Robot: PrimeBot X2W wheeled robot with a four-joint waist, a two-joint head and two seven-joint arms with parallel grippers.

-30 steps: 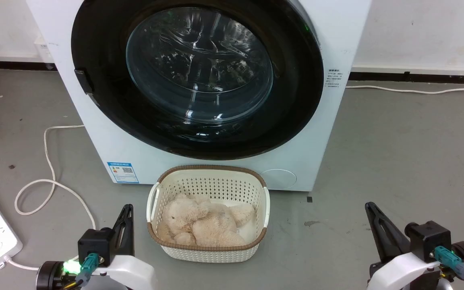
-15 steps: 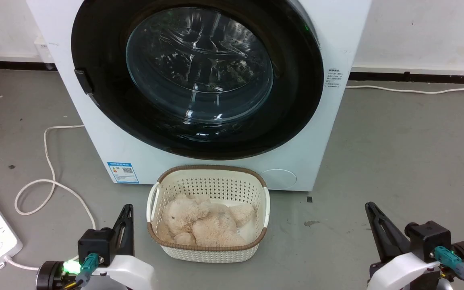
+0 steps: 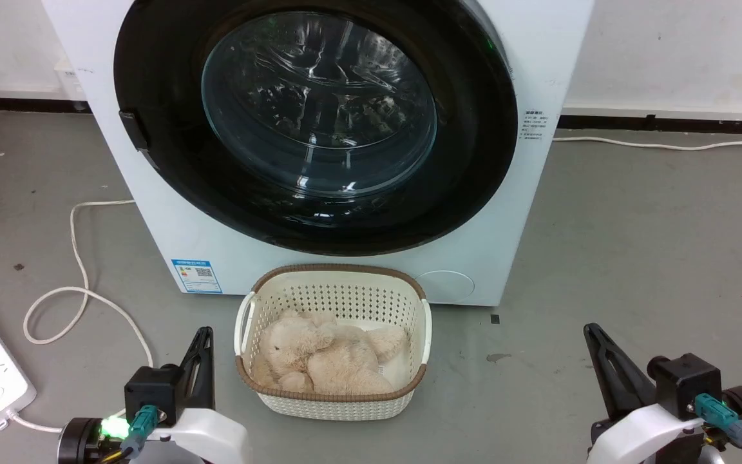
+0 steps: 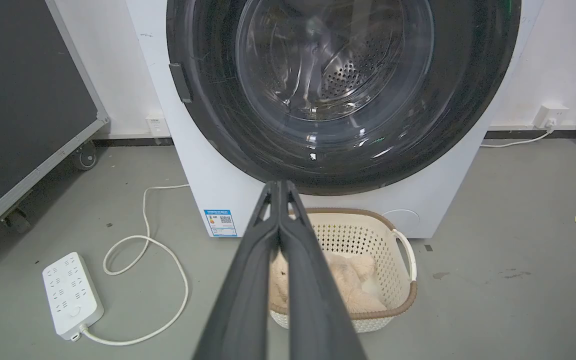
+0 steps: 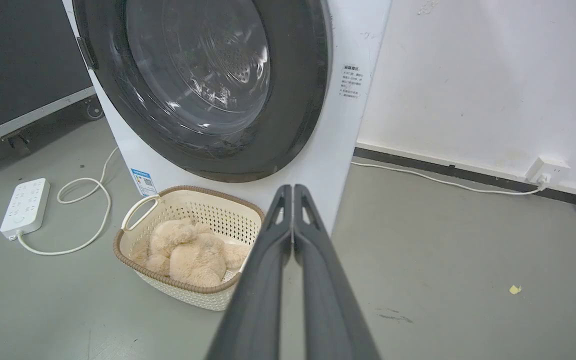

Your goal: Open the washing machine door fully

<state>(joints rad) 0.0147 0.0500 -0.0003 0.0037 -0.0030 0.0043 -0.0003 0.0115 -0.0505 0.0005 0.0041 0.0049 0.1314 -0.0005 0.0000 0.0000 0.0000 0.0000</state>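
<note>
Hovering low before the large round glossy black washing machine door (image 3: 316, 122), lying shut.
Holding the left gripper (image 3: 203, 332) and the right gripper (image 3: 591, 328) over the grey floor (image 3: 635, 258), both pairs of jaws pressing together on nothing, well apart from the door; facing that door sitting flush in the front of the white box-shaped washing machine (image 3: 171, 225), with a cream perforated plastic basket (image 3: 332, 406) carrying a beige plush toy (image 3: 326, 361) standing just before the machine, between the grippers.
</note>
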